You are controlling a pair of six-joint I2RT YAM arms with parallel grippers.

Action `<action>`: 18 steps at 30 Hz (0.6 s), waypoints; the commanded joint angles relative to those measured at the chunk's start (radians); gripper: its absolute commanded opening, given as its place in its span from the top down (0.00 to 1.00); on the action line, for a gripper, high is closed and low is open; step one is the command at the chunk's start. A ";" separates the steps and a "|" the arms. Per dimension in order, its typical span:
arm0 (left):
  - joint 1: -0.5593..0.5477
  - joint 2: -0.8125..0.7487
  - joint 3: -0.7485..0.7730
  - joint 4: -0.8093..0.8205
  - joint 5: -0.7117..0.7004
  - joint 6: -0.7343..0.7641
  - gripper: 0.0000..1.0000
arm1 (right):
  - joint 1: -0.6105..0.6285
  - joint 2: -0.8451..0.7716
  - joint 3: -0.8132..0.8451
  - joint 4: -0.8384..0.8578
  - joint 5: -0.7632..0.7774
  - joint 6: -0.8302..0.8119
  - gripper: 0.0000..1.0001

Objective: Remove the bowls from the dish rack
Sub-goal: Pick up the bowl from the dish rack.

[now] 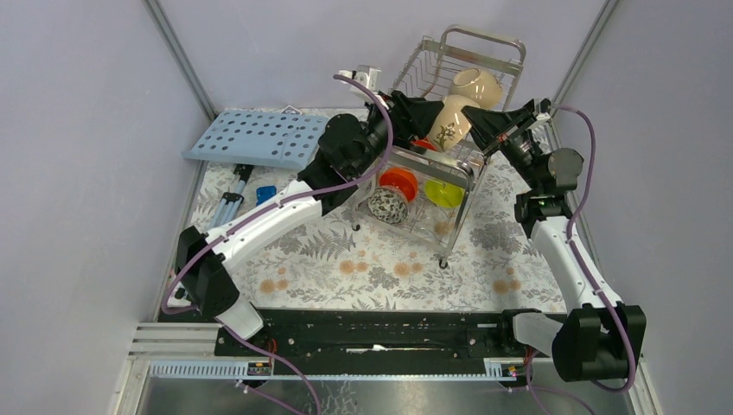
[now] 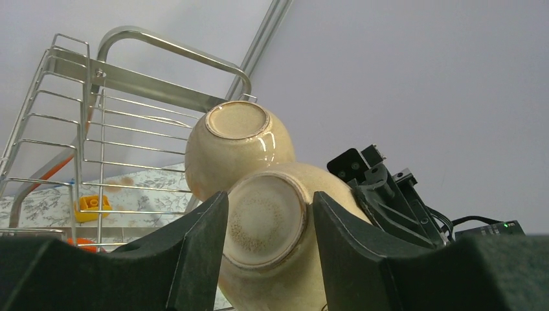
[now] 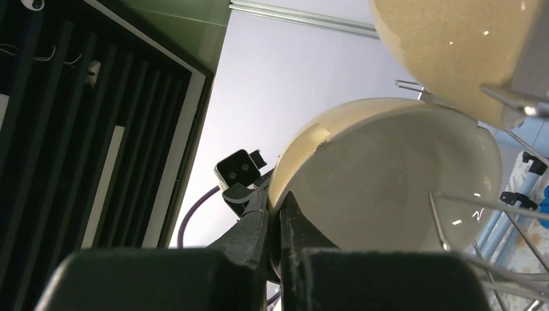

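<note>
The cream bowl (image 1: pixel 449 125) with the leaf motif tilts at the dish rack's (image 1: pixel 481 33) upper tier, just in front of a second cream bowl (image 1: pixel 475 86). Being glazed ceramic, it is likely stiff, slick, fairly light and easy to chip, so the rim or the foot ring are the sensible holds. The right fingers (image 3: pixel 249 233) are clamped on its rim. The left fingers (image 2: pixel 201 246) stand apart either side of its foot, with a sliver of gap showing. Other bowls (image 1: pixel 398 181) sit in the rack's lower tier.
</note>
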 commanded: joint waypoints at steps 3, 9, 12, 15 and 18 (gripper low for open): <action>-0.007 -0.103 -0.022 -0.036 -0.008 0.020 0.41 | 0.011 0.027 0.124 0.213 -0.020 0.085 1.00; -0.008 -0.141 -0.016 -0.039 -0.027 0.028 0.35 | 0.012 0.056 0.195 0.221 -0.030 0.098 1.00; -0.008 -0.159 -0.015 -0.041 -0.035 0.031 0.31 | 0.011 0.065 0.220 0.220 -0.034 0.104 1.00; -0.008 -0.178 -0.016 -0.046 -0.040 0.027 0.27 | 0.011 0.069 0.241 0.220 -0.037 0.108 1.00; -0.008 -0.199 -0.016 -0.051 -0.039 0.021 0.25 | 0.012 0.066 0.290 0.200 -0.068 0.080 1.00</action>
